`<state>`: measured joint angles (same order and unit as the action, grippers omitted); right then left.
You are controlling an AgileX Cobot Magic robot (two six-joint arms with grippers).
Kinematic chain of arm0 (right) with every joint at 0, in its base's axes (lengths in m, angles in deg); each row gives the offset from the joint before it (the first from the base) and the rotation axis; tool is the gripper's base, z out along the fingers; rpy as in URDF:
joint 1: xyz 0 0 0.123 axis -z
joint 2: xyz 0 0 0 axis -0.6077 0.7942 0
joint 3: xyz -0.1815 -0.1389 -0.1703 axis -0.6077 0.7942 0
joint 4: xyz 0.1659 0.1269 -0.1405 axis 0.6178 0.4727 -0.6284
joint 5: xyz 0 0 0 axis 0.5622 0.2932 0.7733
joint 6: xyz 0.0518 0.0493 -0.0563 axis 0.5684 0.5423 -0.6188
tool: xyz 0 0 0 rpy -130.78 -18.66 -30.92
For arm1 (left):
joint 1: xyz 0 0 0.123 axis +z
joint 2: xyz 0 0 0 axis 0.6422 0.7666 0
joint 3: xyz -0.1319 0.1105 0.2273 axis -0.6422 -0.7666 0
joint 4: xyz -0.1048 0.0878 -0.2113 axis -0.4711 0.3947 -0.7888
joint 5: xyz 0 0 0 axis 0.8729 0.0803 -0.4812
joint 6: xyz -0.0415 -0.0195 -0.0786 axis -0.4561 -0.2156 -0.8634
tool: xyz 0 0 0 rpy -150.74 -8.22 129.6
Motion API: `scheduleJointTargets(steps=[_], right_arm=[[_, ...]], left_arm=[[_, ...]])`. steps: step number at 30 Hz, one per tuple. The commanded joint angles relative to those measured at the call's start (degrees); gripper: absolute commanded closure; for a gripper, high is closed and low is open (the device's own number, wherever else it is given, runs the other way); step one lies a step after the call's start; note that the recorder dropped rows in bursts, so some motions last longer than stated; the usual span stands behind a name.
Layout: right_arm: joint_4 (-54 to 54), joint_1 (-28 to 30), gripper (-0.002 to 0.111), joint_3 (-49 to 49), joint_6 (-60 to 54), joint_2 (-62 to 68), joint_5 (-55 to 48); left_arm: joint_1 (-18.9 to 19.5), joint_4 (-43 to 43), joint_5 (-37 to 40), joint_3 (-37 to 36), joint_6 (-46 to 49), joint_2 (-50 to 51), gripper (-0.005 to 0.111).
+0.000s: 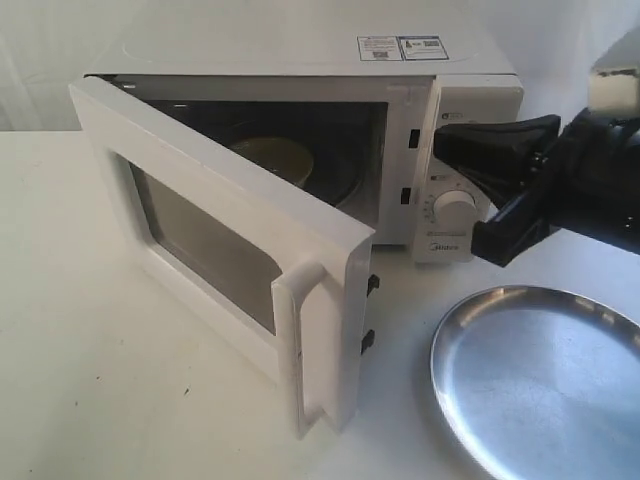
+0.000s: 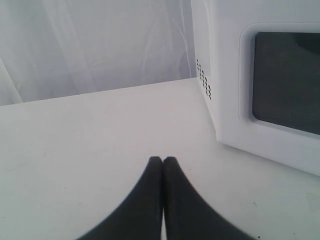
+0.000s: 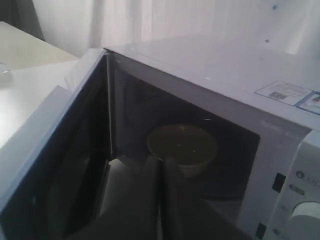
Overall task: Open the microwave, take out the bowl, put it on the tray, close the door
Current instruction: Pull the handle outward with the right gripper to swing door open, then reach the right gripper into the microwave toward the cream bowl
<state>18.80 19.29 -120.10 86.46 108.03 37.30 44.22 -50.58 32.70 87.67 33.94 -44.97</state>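
Right fingers (image 3: pixel 150 200) pressed together, bowl (image 3: pixel 182 147) beyond them inside microwave (image 3: pixel 210 65), untouched; left fingers (image 2: pixel 152 190) together over empty table

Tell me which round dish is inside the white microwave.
The small cream-coloured bowl, in the dark cavity of the white microwave behind its open door; the large shiny silver metal tray lies outside on the table.
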Motion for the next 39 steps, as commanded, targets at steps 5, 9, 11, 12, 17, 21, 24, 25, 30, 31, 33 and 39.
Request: scheduleJointTargets(steps=[5,9,11,12,17,21,24,25,30,31,33,39], right_arm=[[0.04,-6.91,0.108,0.41,-3.50,9.71,6.67],[-3.26,-11.49,0.108,0.41,-3.95,13.68,12.31],[-4.25,-13.33,0.108,0.41,-4.70,14.25,11.96],[-4.72,-13.90,0.108,0.41,-4.70,14.25,12.14],[-9.21,-16.85,0.108,0.41,-6.18,14.25,18.73],[-7.24,-18.34,0.108,0.41,-9.05,14.37,15.07],[-1.62,-19.40,0.108,-0.13,-9.55,15.51,9.27],[-1.52,-19.83,0.108,-0.45,-10.16,16.39,8.30],[4.76,-22.64,0.108,-4.82,-14.69,21.47,2.21],[7.84,-23.29,0.108,-6.16,-16.86,22.87,0.03],[13.81,-24.15,0.108,-8.74,-20.83,25.46,-3.92],[17.56,-25.20,0.108,-17.90,-30.34,32.51,-16.68]], left_arm=[[-0.07,-0.45,-0.32,0.16,0.00,-0.12,0.107],[-0.07,-0.45,-0.32,0.16,0.00,-0.12,0.107],[-0.07,-0.45,-0.32,0.16,0.00,-0.12,0.107],[-0.07,-0.45,-0.32,0.16,0.00,-0.12,0.107],[-0.07,-0.45,-0.32,0.16,0.00,-0.12,0.107],[-0.07,-0.45,-0.32,0.16,0.00,-0.12,0.107],[-0.07,-0.45,-0.32,0.16,0.00,-0.12,0.107],[-0.07,-0.45,-0.32,0.16,0.00,-0.12,0.107],[-0.07,-0.45,-0.32,0.16,0.00,-0.12,0.107],[-0.07,-0.45,-0.32,0.16,0.00,-0.12,0.107],[-0.07,-0.45,-0.32,0.16,0.00,-0.12,0.107],[-0.07,-0.45,-0.32,0.16,0.00,-0.12,0.107]])
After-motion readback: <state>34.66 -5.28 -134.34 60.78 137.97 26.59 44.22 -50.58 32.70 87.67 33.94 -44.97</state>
